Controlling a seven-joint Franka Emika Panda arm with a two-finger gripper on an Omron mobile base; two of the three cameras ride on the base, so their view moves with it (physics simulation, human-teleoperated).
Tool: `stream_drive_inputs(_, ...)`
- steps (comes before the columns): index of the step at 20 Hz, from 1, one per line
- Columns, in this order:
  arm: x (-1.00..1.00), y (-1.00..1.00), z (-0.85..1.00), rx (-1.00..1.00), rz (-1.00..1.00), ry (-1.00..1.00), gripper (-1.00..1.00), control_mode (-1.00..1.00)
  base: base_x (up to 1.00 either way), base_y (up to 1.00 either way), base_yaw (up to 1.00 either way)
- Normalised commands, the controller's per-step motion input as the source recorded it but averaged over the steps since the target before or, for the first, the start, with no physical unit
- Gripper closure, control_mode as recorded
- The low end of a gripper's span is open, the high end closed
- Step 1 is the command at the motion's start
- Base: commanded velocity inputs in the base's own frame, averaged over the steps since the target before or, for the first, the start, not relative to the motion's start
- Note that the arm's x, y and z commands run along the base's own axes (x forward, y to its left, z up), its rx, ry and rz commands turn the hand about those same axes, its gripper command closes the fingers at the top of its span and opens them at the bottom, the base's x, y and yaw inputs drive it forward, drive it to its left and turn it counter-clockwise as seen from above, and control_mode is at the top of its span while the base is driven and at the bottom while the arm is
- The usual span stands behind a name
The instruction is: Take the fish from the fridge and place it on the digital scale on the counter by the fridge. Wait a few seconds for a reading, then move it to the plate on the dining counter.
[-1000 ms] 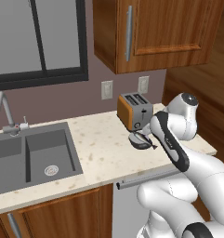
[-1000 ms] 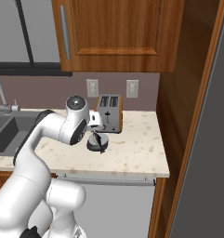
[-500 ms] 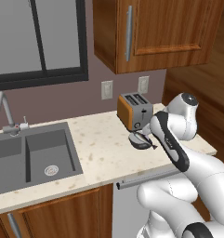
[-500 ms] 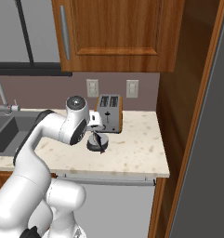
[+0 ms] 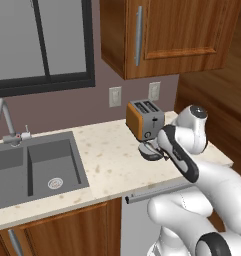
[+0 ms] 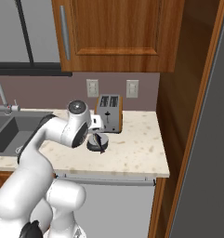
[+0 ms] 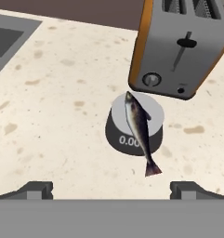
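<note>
The slim grey-silver fish (image 7: pixel 139 128) lies across the flat top of the digital scale (image 7: pixel 117 135), its dark tail hanging over the front edge. The scale sits on the speckled counter just in front of the toaster (image 7: pixel 183 46). My gripper (image 7: pixel 111 190) hovers above the scale, open, with nothing between its fingertips (image 7: pixel 36 188). From the base views, the scale (image 5: pixel 150 152) (image 6: pixel 95 145) shows under my hand, with the fish (image 6: pixel 102 142) as a dark streak on it. The fridge (image 6: pixel 211 153) is the grey surface at the far right. The plate and dining counter are out of view.
An orange-sided toaster (image 5: pixel 145 120) stands against the wall behind the scale. A double sink (image 5: pixel 32 167) with a faucet (image 5: pixel 7 125) lies to the left. Wooden wall cabinets (image 5: pixel 157 35) hang overhead. A wooden side panel (image 6: pixel 178 116) bounds the counter on the right.
</note>
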Motion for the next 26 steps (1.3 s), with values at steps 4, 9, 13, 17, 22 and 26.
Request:
stream_drive_inputs(4,0.44,-0.01,-0.20,0.00,0.00,0.03,-1.00,-1.00,0.00,0.00,0.00)
stream_drive_inputs(9,0.46,-0.05,-0.19,0.00,-0.01,0.04,-1.00,-1.00,0.00,0.00,0.00)
stream_drive_inputs(13,0.43,-0.07,-0.22,0.00,-0.04,0.06,-1.00,-1.00,0.00,0.00,0.00)
stream_drive_inputs(17,0.37,-0.11,-0.30,0.00,-0.05,0.08,-1.00,-1.00,0.00,0.00,0.00)
stream_drive_inputs(22,0.26,-0.03,-0.32,0.00,-0.03,0.06,-1.00,-1.00,0.00,0.00,0.00)
stream_drive_inputs(26,0.15,0.00,-0.32,0.00,-0.01,0.00,-1.00,-1.00,0.00,0.00,0.00)
